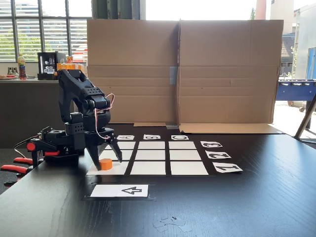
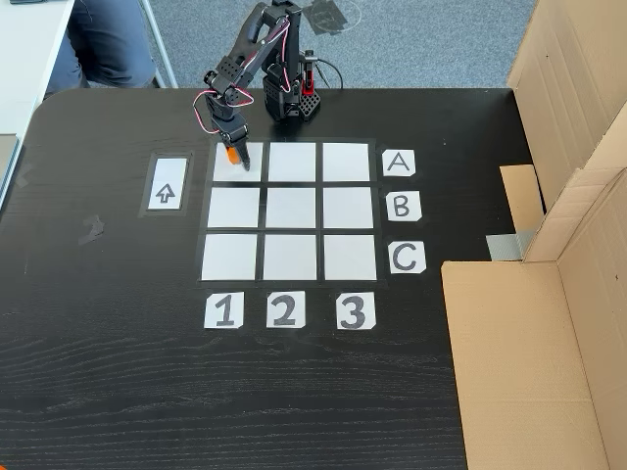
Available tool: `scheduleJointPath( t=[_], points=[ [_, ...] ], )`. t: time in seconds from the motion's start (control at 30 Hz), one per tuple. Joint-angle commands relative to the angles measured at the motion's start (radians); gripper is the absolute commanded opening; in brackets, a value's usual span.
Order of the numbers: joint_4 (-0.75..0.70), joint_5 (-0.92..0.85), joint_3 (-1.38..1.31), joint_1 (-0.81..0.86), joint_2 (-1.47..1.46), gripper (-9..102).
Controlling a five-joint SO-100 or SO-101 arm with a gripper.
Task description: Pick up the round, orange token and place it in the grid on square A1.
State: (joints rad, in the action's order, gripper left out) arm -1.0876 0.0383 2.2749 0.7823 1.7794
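Watching the release: your tool (image 1: pixel 104 157) straddles the token (image 1: pixel 105 164) with fingers wide apart, already on square A1 (image 2: pixel 238 163), upper-left corner of the grid (image 2: pixel 290 211), so a dragging finger could nudge it off the square.

On a black wood-grain table (image 1: pixel 256 197), a black jointed robot arm (image 1: pixel 81 106) reaches down so that its two-finger gripper (image 1: pixel 105 160) straddles a small bright orange plastic token (image 1: pixel 105 164), jaws apart on either side of it. The token sits on the near left white paper square (image 1: pixel 106 169) of the three-by-three grid (image 1: pixel 168 157). A white card with a black arrow (image 1: pixel 120 190) lies just in front, and a brown cardboard screen (image 1: pixel 182 69) stands behind.
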Motion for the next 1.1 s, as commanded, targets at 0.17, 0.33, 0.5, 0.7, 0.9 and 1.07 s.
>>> scheduleJointPath(
  t=[0.17, 0.33, 0.5, 0.7, 0.9, 1.07],
  points=[
    [0.017, -0.043, -0.038, 0.084, 0.149, 35],
    [0.031, -0.032, -0.028, 0.095, 0.308, 35],
    [0.023, -0.012, -0.026, 0.144, 0.453, 35],
    [0.067, -0.012, 0.052, 0.247, 0.607, 35],
    [0.087, -0.012, 0.183, 0.365, 0.785, 35],
    [0.092, -0.012, 0.307, 0.465, 0.907, 31]
  ],
)
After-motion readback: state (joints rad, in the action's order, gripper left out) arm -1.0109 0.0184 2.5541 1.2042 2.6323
